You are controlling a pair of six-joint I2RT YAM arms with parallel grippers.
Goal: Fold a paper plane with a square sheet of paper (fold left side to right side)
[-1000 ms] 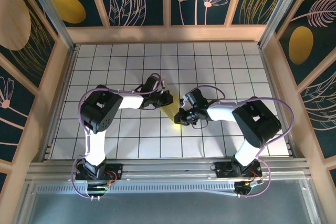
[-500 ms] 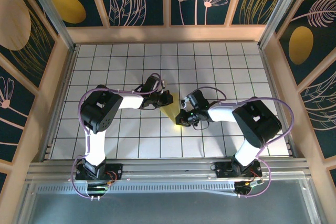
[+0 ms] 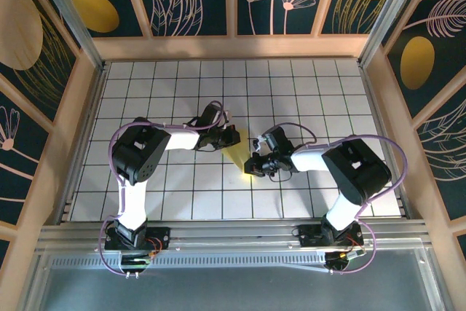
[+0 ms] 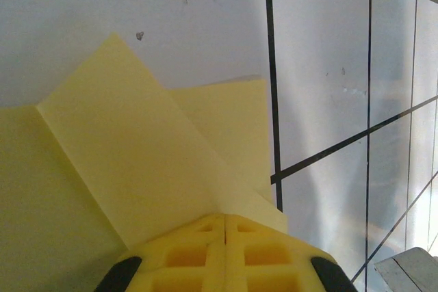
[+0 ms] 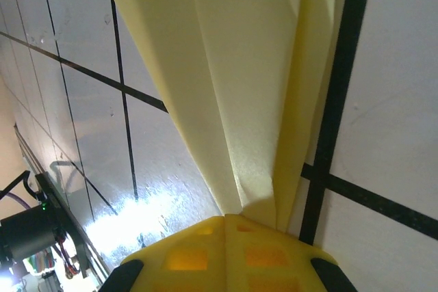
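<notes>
Left gripper point(image 3: 233, 136), yellow fingers point(image 4: 198, 251) pressed together, rests on one end of the thin pale yellow paper sheet point(image 3: 237, 154), folded narrow mid white gridded table point(image 3: 182, 194). Right gripper point(image 3: 253, 165), clamped on the other end, has edged slightly towards the arm bases, probably sharpening the crease

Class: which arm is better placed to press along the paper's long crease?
Probably right: right gripper sits at the narrow end of the folded paper, creases running ahead; left gripper sits by the flaps.
</notes>
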